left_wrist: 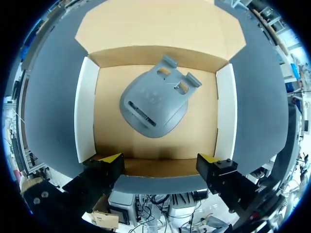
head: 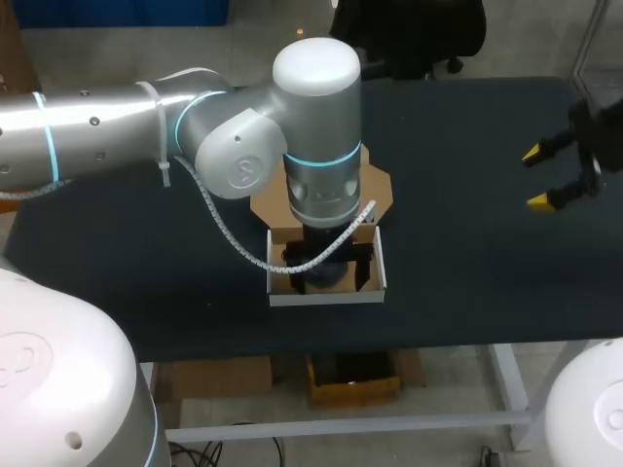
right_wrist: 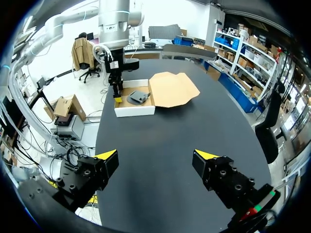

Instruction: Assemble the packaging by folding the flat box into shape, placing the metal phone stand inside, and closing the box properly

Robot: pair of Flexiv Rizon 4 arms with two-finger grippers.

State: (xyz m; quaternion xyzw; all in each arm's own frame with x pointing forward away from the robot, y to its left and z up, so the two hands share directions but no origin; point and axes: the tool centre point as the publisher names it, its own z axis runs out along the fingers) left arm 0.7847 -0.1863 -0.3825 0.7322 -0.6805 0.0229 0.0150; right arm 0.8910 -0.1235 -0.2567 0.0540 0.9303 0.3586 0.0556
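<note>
brown cardboard lines the inside of the box point(left_wrist: 86, 109), while its outer walls are white and smooth. it stands folded into an open tray near the front edge of the black table point(head: 467, 263). the wide lid flap point(left_wrist: 160, 24), plain kraft brown with clipped corners, lies flat on the table behind the tray, hinged along the far wall, so the opening is free from above.

the metal phone stand point(left_wrist: 154, 104) lies on the box floor, about in the middle and turned a little askew. it is a matt grey, rounded plate with slots and two short hooked tabs toward the lid side, and it touches neither white side wall.

the left gripper point(left_wrist: 160, 160) hangs straight above the box, its yellow-tipped fingers spread wide over the near wall and holding nothing. with the stand resting free below it, that pose fits a release. the right gripper point(right_wrist: 155, 155) hovers over bare table well off to the right, fingers likewise parted and empty, probably to keep clear of the left arm.

folding and loading look done, and closing the lid is what remains. the flap is thin, stiff board that should bend at its crease. the light tray may slide on the smooth tabletop unless one gripper steadies it.
</note>
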